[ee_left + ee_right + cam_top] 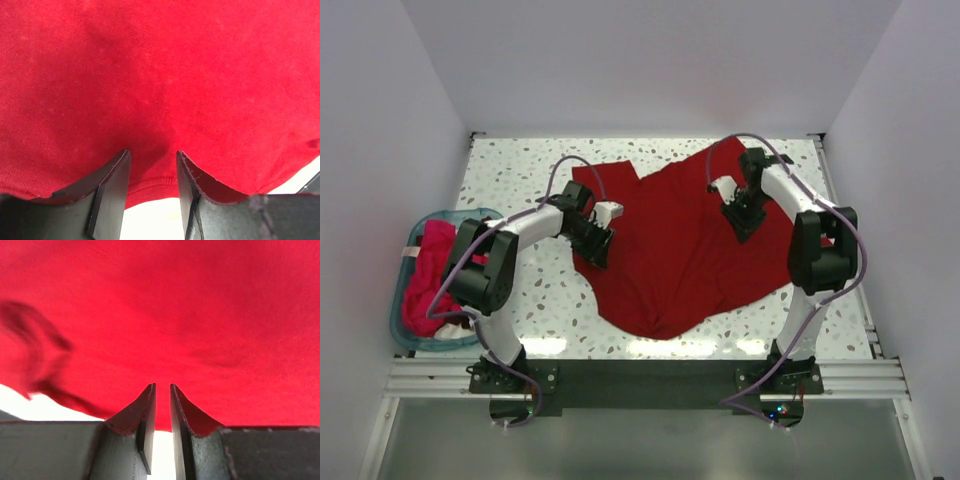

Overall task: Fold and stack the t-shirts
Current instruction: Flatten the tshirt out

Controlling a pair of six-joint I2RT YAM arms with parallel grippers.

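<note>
A deep crimson t-shirt (pixel 670 250) lies spread across the middle of the table. My left gripper (pixel 600 245) sits low at the shirt's left edge with its jaws open, straddling the hem (pixel 152 182). My right gripper (pixel 740 218) is above the shirt's right part. Its jaws are closed to a narrow slit, with no cloth between them. Brighter pinkish-red shirts (pixel 428 280) are piled in the basket at the left.
A teal plastic basket (pixel 404 255) stands at the table's left edge, beside the left arm's base. White walls close in the table at the back and on both sides. Bare speckled tabletop (pixel 510 170) shows around the shirt.
</note>
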